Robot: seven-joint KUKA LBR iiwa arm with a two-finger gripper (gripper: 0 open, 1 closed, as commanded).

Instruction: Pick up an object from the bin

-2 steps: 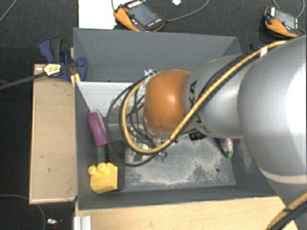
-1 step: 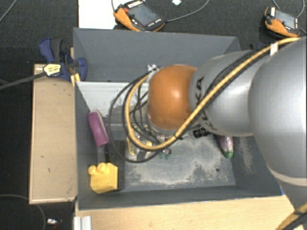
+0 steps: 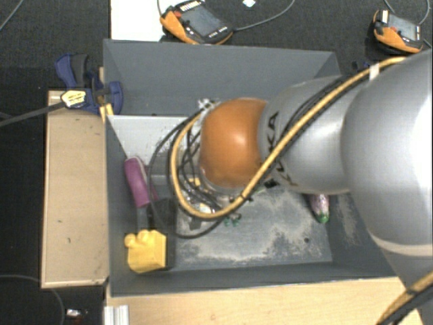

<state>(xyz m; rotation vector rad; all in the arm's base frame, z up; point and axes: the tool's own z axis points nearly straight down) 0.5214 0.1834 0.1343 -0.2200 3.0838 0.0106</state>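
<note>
Jaws: can't tell if clenched or released, they're hidden under the orange wrist cover (image 3: 230,144), and nothing shows between them. The wrist points down into the middle-left of the bin (image 3: 203,73), with a black and yellow cable loop (image 3: 177,175) hanging round its view-left side, low over the floor. The arm (image 3: 365,134) comes in from view right, its thick silver link crossing above the bin's right half. Nearest thing is a purple-handled tool (image 3: 137,181) lying just view-left of the cable loop, along the left wall. A yellow blocky toy (image 3: 146,250) sits in the near-left corner, apart from the wrist. A small pink-and-green item (image 3: 320,207) lies on the floor, right side, at the edge of the silver link. A small white bit (image 3: 205,105) sits just behind the cover, near the back wall.
</note>
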